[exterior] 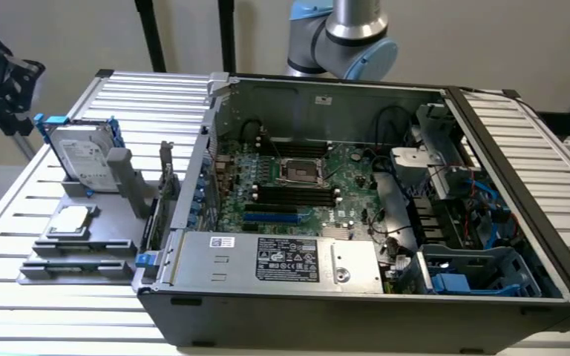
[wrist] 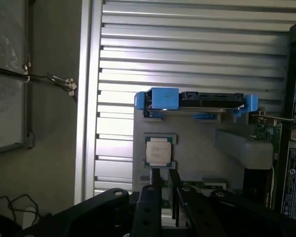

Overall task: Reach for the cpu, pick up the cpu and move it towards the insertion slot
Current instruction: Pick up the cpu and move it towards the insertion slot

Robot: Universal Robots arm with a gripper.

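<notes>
The open computer case [exterior: 364, 320] lay on its side on the slatted table [exterior: 38, 319], with its dark near wall closest. Just behind that wall sat the silver power supply [exterior: 275, 259] with a printed label. A blue and grey drive cage [exterior: 473, 276] sat at the near right of the case.

On the table to the exterior view's left of the case rested a grey fixture [exterior: 82, 246]. The cpu [exterior: 70, 221] lay flat in a recess of this fixture with its metal top up, outside the case and well apart from the motherboard. In the wrist view the gripper [wrist: 165, 177] was over this fixture, and the chip showed just past its black fingers [wrist: 175, 190]. The jaws stood a narrow way apart with nothing between them, and the chip was not held. The gripper hung well above it.

Farther along the fixture, the hard drive [exterior: 82, 156] stood on edge in its blue brackets.

Inside the case, the green motherboard [exterior: 349, 170] covered the floor. On it the blue card slot [exterior: 270, 218] lay nearest, and the long black memory slots [exterior: 290, 194] came after it. Just beyond those was the insertion slot [exterior: 300, 172], a shiny silver frame around a dark centre.

Farthest off, the grey and pale blue arm [exterior: 344, 33] rose behind the case's far wall.
</notes>
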